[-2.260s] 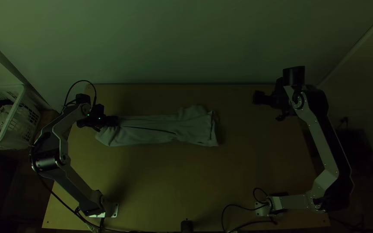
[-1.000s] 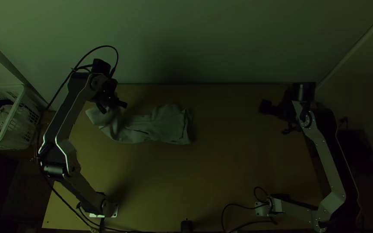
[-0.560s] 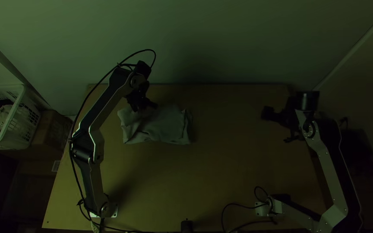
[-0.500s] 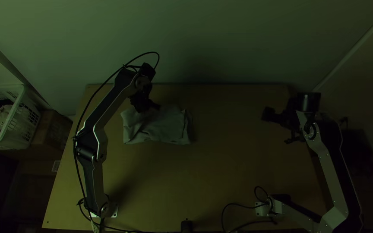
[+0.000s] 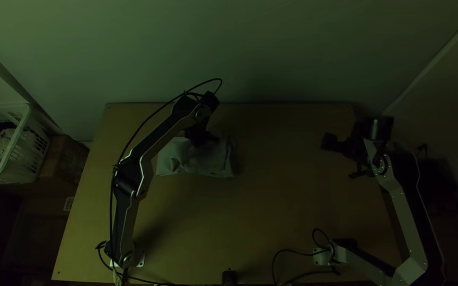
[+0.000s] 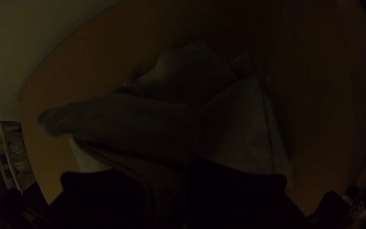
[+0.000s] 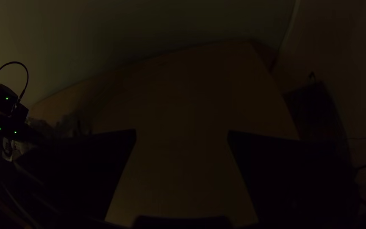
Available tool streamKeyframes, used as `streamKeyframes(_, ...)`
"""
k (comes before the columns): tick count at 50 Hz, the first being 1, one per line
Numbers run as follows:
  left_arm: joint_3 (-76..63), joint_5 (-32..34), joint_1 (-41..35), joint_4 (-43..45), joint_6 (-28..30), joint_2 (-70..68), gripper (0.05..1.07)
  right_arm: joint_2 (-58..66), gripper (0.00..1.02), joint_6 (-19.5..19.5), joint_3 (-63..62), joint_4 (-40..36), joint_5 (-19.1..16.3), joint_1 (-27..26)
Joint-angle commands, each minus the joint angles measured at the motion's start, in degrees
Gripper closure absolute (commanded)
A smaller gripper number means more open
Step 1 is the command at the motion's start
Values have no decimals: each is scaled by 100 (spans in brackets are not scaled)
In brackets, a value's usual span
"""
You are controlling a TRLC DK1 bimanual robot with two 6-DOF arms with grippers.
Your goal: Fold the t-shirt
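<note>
The table (image 5: 282,212) took up the middle of your workspace, its near edge left free of the shirt, presumably so you had room to bring both arms in from their bases. Your left arm (image 5: 161,139), rooted near eight o'clock, reached up to eleven, likely because the fold had to be worked from the far side. Your right arm (image 5: 406,212), based near four, bent outward, probably to stay out of its partner's way. Beyond the table at ten o'clock stood a basket (image 5: 33,153) of cloth, within the left arm's side, perhaps as the supply of laundry. Your t-shirt (image 5: 208,165) lay at eleven o'clock of the table's centre, in a compact, layered bundle with a loose fold raised across it. The left gripper (image 6: 170,174) had cloth pinched between its fingers, gathered into a ridge, which seemed meant to carry that upper layer over while the rest rested on the wood. Which part of the garment it was, you could not tell. Your right gripper (image 7: 182,135) waited at two o'clock, fingers wide apart and holding nothing, apparently because one hand sufficed for this fold.
</note>
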Motion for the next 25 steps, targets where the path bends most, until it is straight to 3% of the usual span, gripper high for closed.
streamKeyframes(1,236,52,-187,63,-278,106,44,-100,3,148,-188,94,41,94)
streamKeyframes(3,245,52,-275,72,-313,124,14,-109,3,157,-232,120,41,111)
streamKeyframes(4,253,52,-328,90,-340,124,8,-109,3,157,-267,120,41,120)
streamKeyframes(15,403,386,-662,538,-849,-87,9,-109,3,210,-486,181,41,252)
streamKeyframes(25,403,544,-609,740,-885,-359,9,-118,3,192,-539,392,41,261)
